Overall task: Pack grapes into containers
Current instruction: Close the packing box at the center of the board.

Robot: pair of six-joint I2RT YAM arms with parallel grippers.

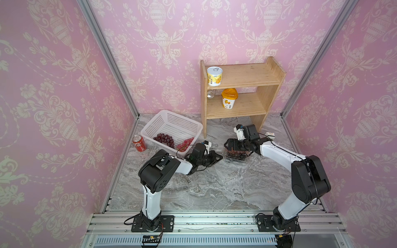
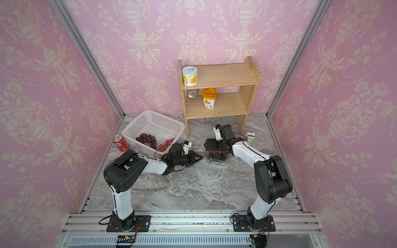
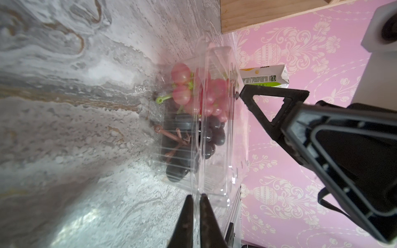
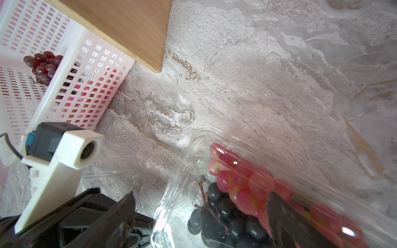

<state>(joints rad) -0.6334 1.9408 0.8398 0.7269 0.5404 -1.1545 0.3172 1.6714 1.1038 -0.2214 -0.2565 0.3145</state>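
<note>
Clear clamshell [image 2: 217, 160], mid-frame in a top view on the counter [image 1: 214, 182], holds pink and black grapes [image 3: 214, 90]. Left end effector [image 3: 196, 196] pinches its rim, apparently steadying it. Right end effector [image 1: 228, 146], spread wide, bears on the lid, likely closing it.

Pink damask wallpaper [image 1: 53, 85] on three walls; grey marbled floor [image 1: 214, 182]; wooden shelf [image 1: 247, 75] at the back wall; aluminium rail [image 1: 214, 221] in front.

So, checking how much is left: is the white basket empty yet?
Not empty. The basket holds a dark red bunch and a lighter red bunch, in both top views.
</note>
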